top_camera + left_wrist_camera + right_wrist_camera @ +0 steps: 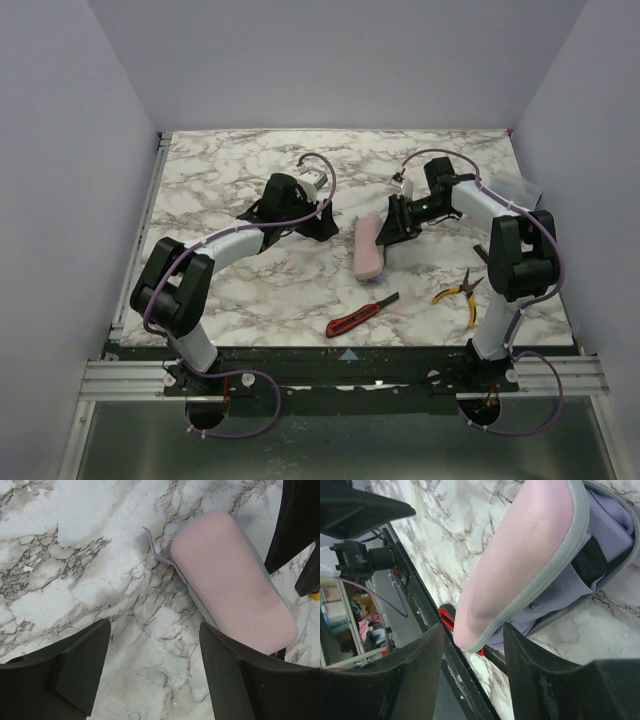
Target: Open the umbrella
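The umbrella (368, 247) lies folded on the marble table between my two grippers, pale pink outside with a grey edge trim. In the right wrist view the umbrella (520, 555) shows lavender fabric and a black patch under the pink cover. My left gripper (325, 225) is just left of it and open, with only bare marble between its jaws. In the left wrist view the left gripper (155, 665) has the umbrella (230, 575) beyond its right finger. My right gripper (390, 228) (472, 665) stands open, and the umbrella's near end sits just in front of the gap.
A red-and-black utility knife (361, 314) (447, 617) lies near the front edge below the umbrella. Yellow-handled pliers (458, 293) lie at the front right beside the right arm. A thin grey strap (155, 550) trails from the umbrella onto the table. Walls enclose three sides.
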